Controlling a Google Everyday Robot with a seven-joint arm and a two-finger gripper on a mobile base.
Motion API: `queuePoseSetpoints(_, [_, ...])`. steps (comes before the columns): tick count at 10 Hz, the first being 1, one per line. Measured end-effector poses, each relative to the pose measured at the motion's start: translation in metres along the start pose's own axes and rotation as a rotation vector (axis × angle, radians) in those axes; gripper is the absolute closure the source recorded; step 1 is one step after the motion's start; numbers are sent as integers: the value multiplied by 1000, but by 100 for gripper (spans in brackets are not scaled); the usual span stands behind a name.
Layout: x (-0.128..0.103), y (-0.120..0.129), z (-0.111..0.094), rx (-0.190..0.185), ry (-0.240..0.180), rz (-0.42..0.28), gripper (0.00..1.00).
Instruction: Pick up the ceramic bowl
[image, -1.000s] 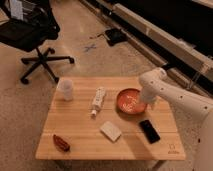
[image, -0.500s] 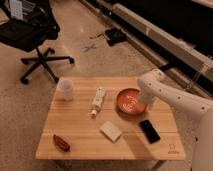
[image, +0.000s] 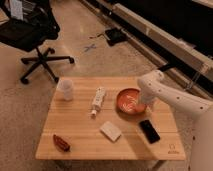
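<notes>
Edged slightly lower than a second ago, bringing the gripper (image: 144, 104) down at the right-hand rim of the ceramic bowl (image: 127, 101). Cannot tell whether open or clamped on that rim; hidden under the white wrist. Left the bowl itself unmoved: resting flat on the wooden table (image: 80, 125), right of centre, between the white tube (image: 98, 100) and the table's right edge, with the black phone (image: 149, 131) near its front. Reads as a reach nearly finished, grasp imminent or just forming, no lift yet. Worth watching for a glossy rim slipping.
</notes>
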Motion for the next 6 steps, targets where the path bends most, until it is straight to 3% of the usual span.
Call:
queuePoseSetpoints(5, [-3, 4, 5, -3, 8, 16, 97])
queuePoseSetpoints(6, [-2, 4, 1, 3, 8, 11, 100])
